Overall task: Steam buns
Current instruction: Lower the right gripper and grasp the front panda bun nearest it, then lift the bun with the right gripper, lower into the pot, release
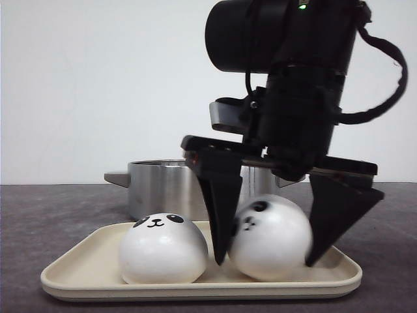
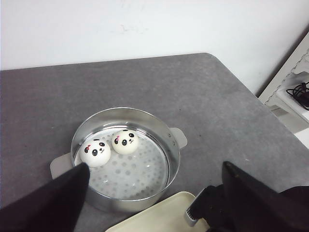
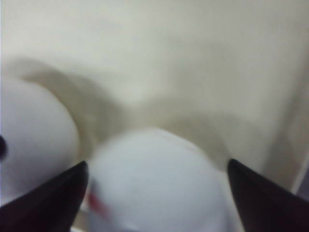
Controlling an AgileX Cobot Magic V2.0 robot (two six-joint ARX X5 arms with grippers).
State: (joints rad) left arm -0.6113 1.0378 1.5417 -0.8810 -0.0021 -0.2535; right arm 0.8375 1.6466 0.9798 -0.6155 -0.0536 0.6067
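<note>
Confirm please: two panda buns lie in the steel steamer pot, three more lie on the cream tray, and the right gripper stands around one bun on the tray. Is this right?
Not quite. The tray holds two buns, not three: the front view shows the left bun and the right bun, which the right gripper straddles. The rest holds: the left wrist view shows two buns in the steamer pot.
</note>
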